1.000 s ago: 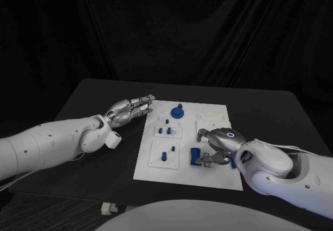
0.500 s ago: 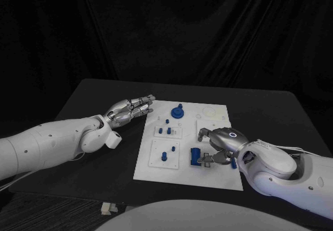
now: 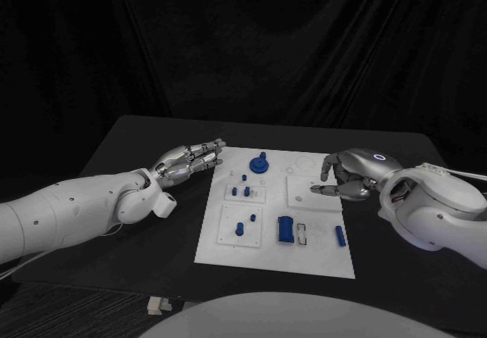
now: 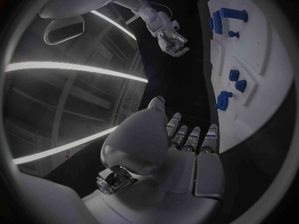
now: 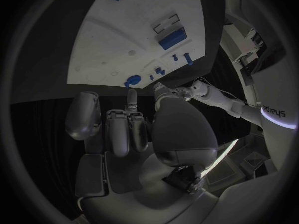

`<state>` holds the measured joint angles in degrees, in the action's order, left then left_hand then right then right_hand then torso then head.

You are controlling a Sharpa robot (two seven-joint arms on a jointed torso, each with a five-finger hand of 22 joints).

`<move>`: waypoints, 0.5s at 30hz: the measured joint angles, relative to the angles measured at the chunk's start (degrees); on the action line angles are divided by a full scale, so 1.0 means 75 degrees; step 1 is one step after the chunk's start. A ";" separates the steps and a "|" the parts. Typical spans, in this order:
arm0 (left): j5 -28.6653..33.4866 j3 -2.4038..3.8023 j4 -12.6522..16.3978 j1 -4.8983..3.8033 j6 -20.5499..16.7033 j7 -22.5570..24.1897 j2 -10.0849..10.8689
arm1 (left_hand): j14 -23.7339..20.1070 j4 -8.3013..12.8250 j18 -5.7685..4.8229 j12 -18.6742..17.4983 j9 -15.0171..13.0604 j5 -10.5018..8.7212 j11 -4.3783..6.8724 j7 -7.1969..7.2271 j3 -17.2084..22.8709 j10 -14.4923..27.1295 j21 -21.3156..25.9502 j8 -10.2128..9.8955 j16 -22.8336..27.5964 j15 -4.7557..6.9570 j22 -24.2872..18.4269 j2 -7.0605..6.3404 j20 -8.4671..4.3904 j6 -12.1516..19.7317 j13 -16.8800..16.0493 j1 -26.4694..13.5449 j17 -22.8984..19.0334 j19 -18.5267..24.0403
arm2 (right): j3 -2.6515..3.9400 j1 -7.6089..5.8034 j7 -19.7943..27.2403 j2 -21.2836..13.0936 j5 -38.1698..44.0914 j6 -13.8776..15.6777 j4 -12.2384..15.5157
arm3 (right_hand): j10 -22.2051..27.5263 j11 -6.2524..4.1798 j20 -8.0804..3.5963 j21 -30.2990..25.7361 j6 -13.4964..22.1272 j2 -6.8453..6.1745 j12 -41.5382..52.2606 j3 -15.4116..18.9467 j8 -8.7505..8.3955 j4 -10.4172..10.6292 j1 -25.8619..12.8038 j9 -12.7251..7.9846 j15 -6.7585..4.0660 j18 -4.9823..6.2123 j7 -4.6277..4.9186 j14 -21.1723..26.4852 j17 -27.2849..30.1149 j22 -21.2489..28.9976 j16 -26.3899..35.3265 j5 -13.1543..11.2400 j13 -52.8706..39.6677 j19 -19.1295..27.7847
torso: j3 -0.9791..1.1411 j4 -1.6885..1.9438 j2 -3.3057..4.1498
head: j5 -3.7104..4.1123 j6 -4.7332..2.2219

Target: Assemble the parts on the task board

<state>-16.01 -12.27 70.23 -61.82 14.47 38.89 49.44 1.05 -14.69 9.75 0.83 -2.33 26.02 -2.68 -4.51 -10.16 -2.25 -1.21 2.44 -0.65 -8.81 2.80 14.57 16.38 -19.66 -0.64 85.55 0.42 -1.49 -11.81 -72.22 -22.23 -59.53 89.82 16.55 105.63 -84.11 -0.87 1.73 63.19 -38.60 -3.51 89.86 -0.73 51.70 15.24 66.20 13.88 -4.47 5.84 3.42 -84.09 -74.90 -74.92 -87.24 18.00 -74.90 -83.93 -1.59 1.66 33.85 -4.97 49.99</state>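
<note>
Since a second ago, right hand (image 3: 348, 179) lifted away from the near right of the task board (image 3: 314, 266) and drawn back to its right edge, level with the middle; now hovering there with fingers curled inward around nothing, empty. Left behind on the board's near right: a blue block (image 3: 286, 229), a pale slotted piece (image 3: 301, 235) just beside it, and a slim blue pin (image 3: 339, 236) lying flat, apart from both. Probably a release and retreat, clearing room before reaching for another part. Left hand (image 3: 188, 163) unmoved at the board's far left corner, fingers stretched out together, holding nothing, likely parked to stay clear. Farther up the board, a round blue knob (image 3: 260, 165) lying flat and small blue pegs (image 3: 241, 191) seated in the left panel.
</note>
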 measured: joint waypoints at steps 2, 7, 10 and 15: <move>0.0000 0.0000 -0.0001 0.0000 -0.0001 0.0000 -0.0010 | 0.0000 0.0000 0.0001 0.0000 0.0000 0.0000 0.0000 0.0000 0.0000 0.0000 0.0000 0.0000 0.0000 0.0000 0.0000 0.0000 0.0000 0.0000 0.0000 0.0000 0.0000 0.0000 | -0.0005 -0.0088 -0.0224 -0.0043 -0.0280 -0.0430 -0.0068 | 0.0001 0.0000 0.0000 0.0000 -0.0412 0.0005 0.0000 0.0024 -0.0284 -0.0019 0.0022 -0.0010 0.0000 0.0000 -0.0043 0.0000 0.0000 0.0000 0.0000 0.0036 0.0000 0.0000 | 0.0000 0.0000 0.0000 | 0.0013 0.0000; 0.0000 0.0000 -0.0001 0.0000 -0.0002 0.0000 -0.0023 | 0.0027 0.0000 0.0001 0.0000 0.0000 0.0000 0.0000 0.0000 0.0000 0.0000 0.0000 0.0000 0.0000 -0.0027 0.0000 0.0000 0.0000 0.0000 0.0000 0.0000 0.0000 0.0000 | -0.0014 -0.0205 -0.0751 -0.0071 -0.0758 -0.1381 -0.0264 | 0.0013 -0.0094 -0.0111 0.0101 -0.1528 0.0073 0.0000 0.0160 -0.1024 0.0053 0.0041 0.0052 -0.0121 0.0000 -0.0186 0.0000 0.0000 0.0001 -0.0025 -0.0225 0.0000 -0.0002 | -0.0001 0.0000 0.0000 | 0.0041 0.0000; 0.0000 0.0000 -0.0001 0.0000 -0.0002 0.0000 -0.0025 | 0.0027 -0.0022 0.0000 0.0000 0.0000 0.0000 0.0000 0.0000 0.0022 0.0000 0.0000 0.0000 0.0000 -0.0028 0.0000 0.0000 0.0000 0.0000 0.0000 0.0000 -0.0001 0.0000 | -0.0015 -0.0228 -0.0997 -0.0055 -0.0932 -0.1829 -0.0370 | 0.0027 -0.0109 -0.0169 0.0145 -0.2033 0.0149 0.0000 0.0192 -0.1674 0.0022 0.0040 0.0056 -0.0164 -0.0001 -0.0219 0.0026 0.0000 0.0001 -0.0032 -0.0225 0.0000 -0.0003 | -0.0001 0.0000 0.0001 | 0.0071 0.0000; 0.0000 0.0000 -0.0001 0.0000 -0.0002 0.0000 -0.0026 | 0.0027 -0.0022 0.0000 0.0000 0.0000 0.0000 0.0000 0.0000 0.0022 0.0000 0.0000 0.0000 0.0000 -0.0027 -0.0001 0.0000 0.0000 0.0000 0.0000 0.0000 -0.0001 0.0000 | -0.0017 -0.0236 -0.1264 0.0056 -0.1111 -0.2355 -0.0516 | 0.0028 -0.0109 -0.0168 0.0145 -0.2348 0.0190 0.0000 0.0308 -0.2623 0.0033 -0.0001 -0.0065 -0.0164 -0.0001 -0.0140 0.0026 0.0000 0.0001 -0.0031 -0.0350 0.0000 -0.0002 | -0.0001 0.0000 0.0002 | 0.0146 0.0000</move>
<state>-16.01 -12.27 70.22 -61.82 14.45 38.89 49.25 1.26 -14.85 9.75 0.84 -2.33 26.02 -2.68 -4.51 -10.00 -2.25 -1.21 2.44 -0.65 -9.02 2.79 14.57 16.38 -19.66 -0.64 85.55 0.42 -1.49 -11.93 -73.99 -31.71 -59.10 81.49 -1.11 101.76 -83.90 -1.68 0.47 64.28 -56.21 -2.08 89.86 1.58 32.03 15.49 66.19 13.39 -5.70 5.83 2.38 -83.89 -74.90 -74.91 -87.47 15.37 -74.90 -83.95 -1.60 1.66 33.87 -3.87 49.99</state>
